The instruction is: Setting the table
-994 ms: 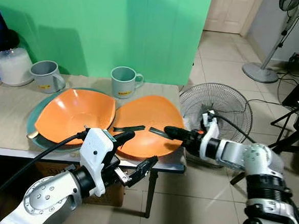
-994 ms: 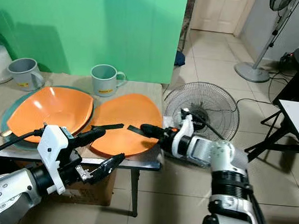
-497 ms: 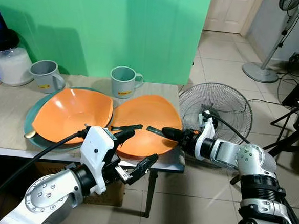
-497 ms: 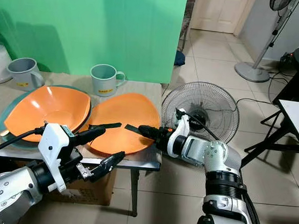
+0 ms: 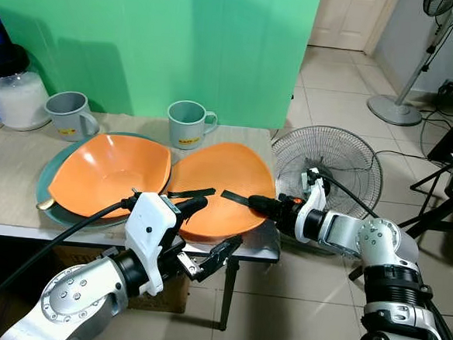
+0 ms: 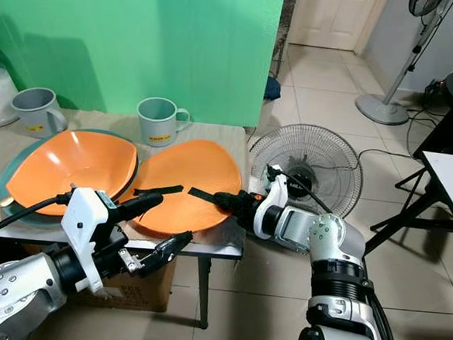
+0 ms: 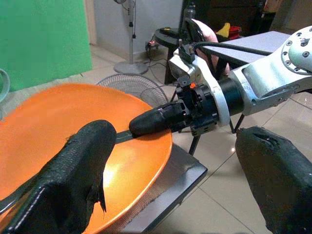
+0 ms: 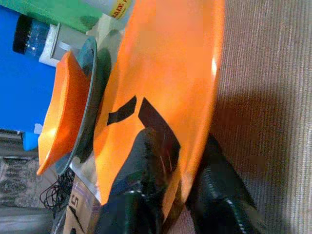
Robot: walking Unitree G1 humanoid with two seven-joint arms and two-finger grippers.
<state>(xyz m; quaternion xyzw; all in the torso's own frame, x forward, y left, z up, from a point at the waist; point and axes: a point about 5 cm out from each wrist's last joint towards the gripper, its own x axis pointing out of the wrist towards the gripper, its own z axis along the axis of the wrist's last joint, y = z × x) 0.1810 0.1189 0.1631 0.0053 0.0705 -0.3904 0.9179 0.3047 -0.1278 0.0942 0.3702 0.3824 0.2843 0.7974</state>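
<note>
An orange plate (image 5: 226,174) lies at the table's right front corner. My right gripper (image 5: 249,201) comes in from the right and is shut on that plate's right rim. In the right wrist view one finger (image 8: 148,161) lies on top of the orange plate (image 8: 161,63) and the other under it. My left gripper (image 5: 205,229) is open at the plate's front edge, its upper finger (image 5: 189,206) over the rim and its other finger (image 5: 222,251) in front of the table edge. A second orange plate (image 5: 110,170) rests on a teal plate (image 5: 44,196) to the left.
Two grey mugs (image 5: 189,125) (image 5: 71,115) stand at the back of the cloth-covered table (image 5: 9,170), beside a white container (image 5: 14,97). A floor fan (image 5: 336,158) lies just right of the table, behind my right arm. A green screen backs the table.
My right gripper has pushed a little leftward along the plate's rim. The left gripper has barely moved.
</note>
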